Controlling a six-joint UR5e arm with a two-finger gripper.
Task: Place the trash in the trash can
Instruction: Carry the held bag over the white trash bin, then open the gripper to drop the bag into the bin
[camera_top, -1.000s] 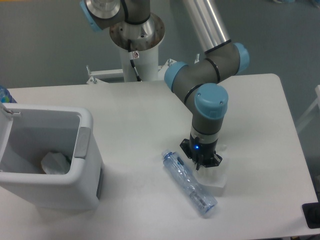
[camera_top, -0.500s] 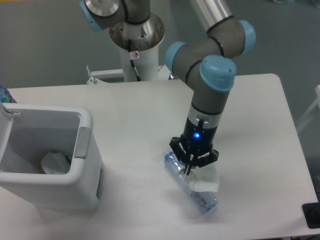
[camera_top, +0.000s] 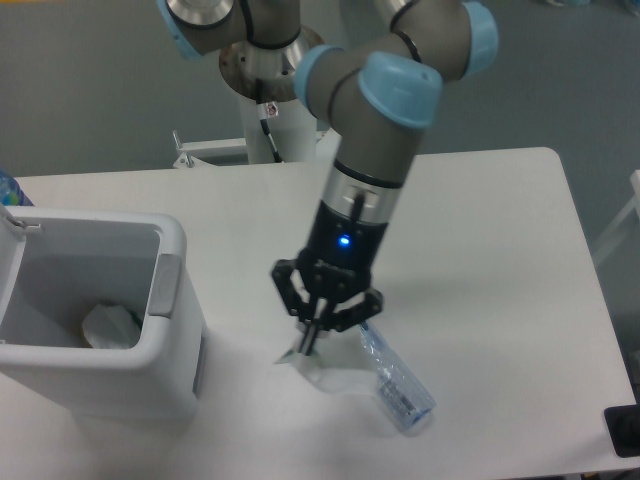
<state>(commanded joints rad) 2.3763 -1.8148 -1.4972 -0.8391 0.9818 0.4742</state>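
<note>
Gripper (camera_top: 312, 340) hung over the front-middle of the tabletop (camera_top: 500, 250), pointing down, fingers pinched together on a crumpled translucent white wrapper (camera_top: 330, 368). Wrapper dangled from the fingertips, lifted; its lower part hung just above the surface, and whether it touched was not clear. Blue light lit on the wrist above the black finger assembly. Arm (camera_top: 375, 150) ran up and back from the gripper, grey with pale blue joint caps, to the base post at the rear edge.

Water bottle (camera_top: 397, 388), clear bluish with blue-printed label, lay on its side just right of the gripper, near the front edge, slanting toward the front right. Its upper end was partly hidden behind the wrapper and fingers.

Trash can (camera_top: 165, 290), white and boxy with a grey side latch, stood at the front-left corner of the tabletop, well apart from the gripper, lid open to the left. A crumpled white piece (camera_top: 110, 325) lay inside at the bottom.
</note>
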